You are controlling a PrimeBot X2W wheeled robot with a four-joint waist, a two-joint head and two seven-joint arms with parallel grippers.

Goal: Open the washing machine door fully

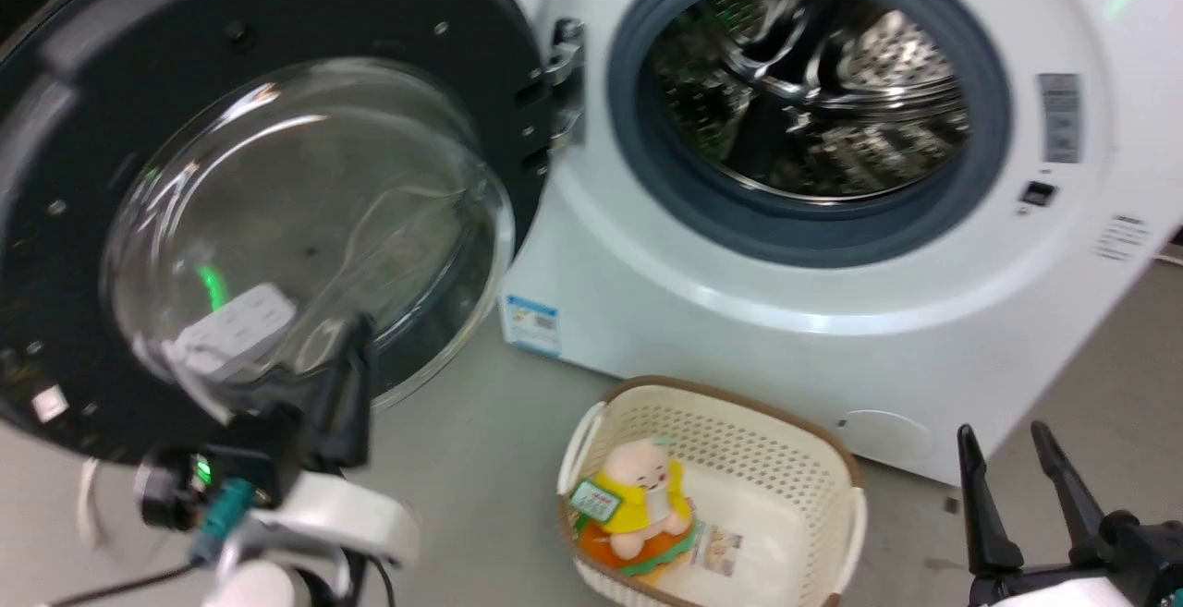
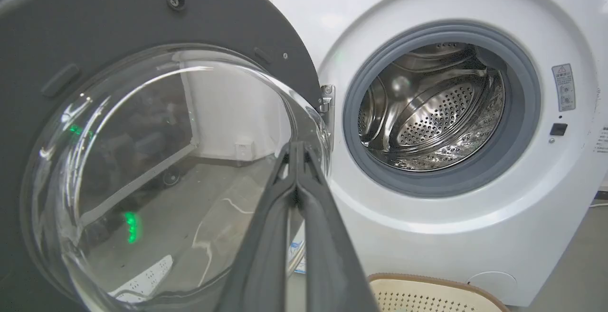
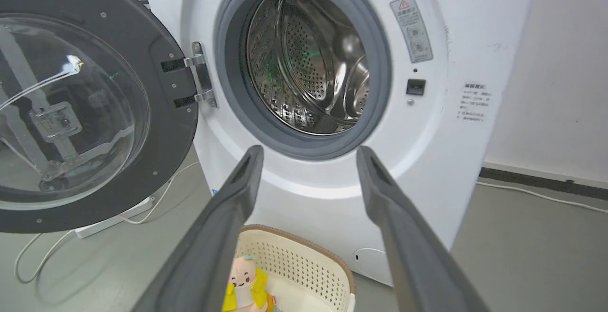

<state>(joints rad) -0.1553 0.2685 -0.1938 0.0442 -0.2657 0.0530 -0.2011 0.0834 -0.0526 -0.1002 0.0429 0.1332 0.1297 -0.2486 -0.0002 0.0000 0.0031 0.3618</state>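
The washing machine door is swung wide to the left of the white washing machine, hanging on its hinge. Its glass bowl bulges toward me. My left gripper is shut with nothing in it, its tips at the bowl's lower edge; I cannot tell whether they touch. In the left wrist view that gripper rises before the door by the bowl's right rim. My right gripper stands open low on the right. In the right wrist view it faces the drum, beside the door.
A cream basket holding a plush toy sits on the grey floor in front of the machine, between my arms. A white power strip and its cable lie on the floor under the door. A wall stands right of the machine.
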